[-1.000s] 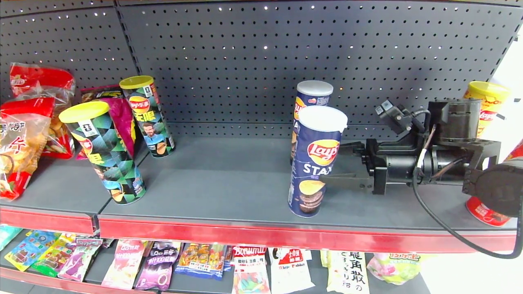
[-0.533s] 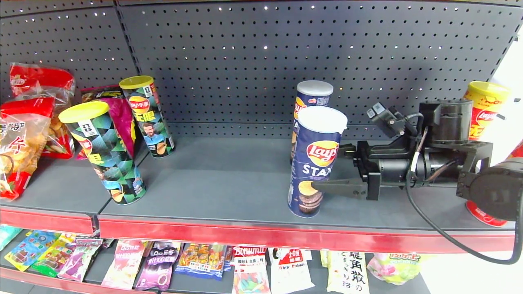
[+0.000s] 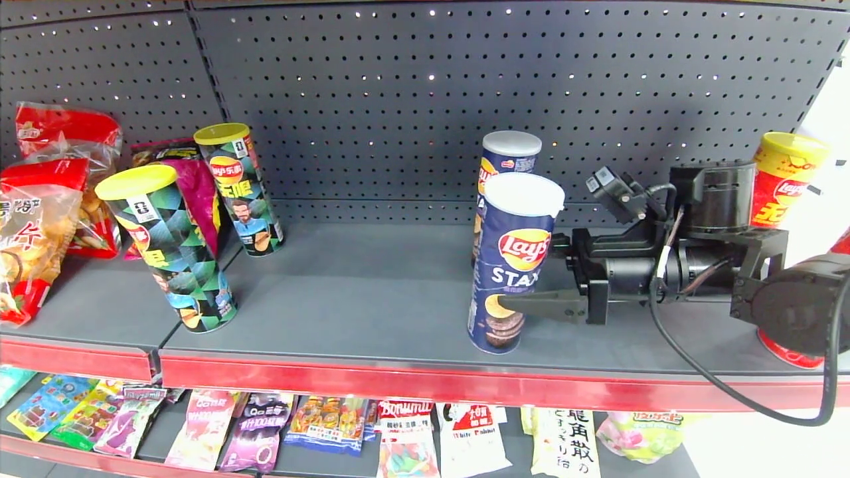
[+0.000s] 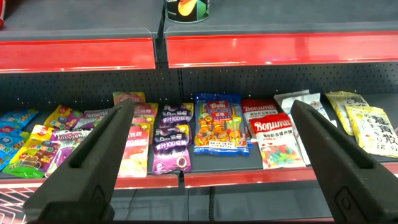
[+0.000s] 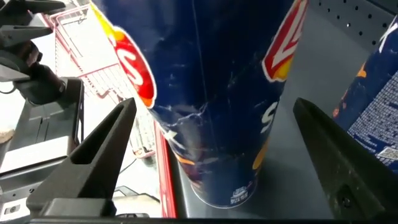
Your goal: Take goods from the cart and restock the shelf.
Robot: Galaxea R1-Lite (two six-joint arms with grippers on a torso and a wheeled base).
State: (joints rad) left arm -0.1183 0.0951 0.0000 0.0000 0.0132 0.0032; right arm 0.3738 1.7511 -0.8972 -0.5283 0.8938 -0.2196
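A blue chips can (image 3: 514, 265) with a white lid stands upright near the front of the grey shelf (image 3: 372, 292). A second blue can (image 3: 508, 153) stands right behind it. My right gripper (image 3: 534, 272) comes in from the right at mid-height of the front can, open, one finger (image 3: 541, 304) in front of the can and the other behind it. In the right wrist view the can (image 5: 217, 93) sits between the spread fingers (image 5: 93, 162) with gaps on both sides. My left gripper (image 4: 211, 106) hangs open and empty, facing the lower shelf.
Two green-patterned cans with yellow lids (image 3: 166, 245) (image 3: 239, 189) and snack bags (image 3: 40, 212) occupy the shelf's left. A red can with a yellow lid (image 3: 787, 172) stands far right. Candy bags (image 4: 217, 124) fill the lower shelf. A wire cart (image 5: 81, 43) stands beyond the shelf's red edge (image 3: 465, 385).
My right gripper has slid left along the shelf, so its open fingers now reach further around the front blue can. The can has stayed in place.
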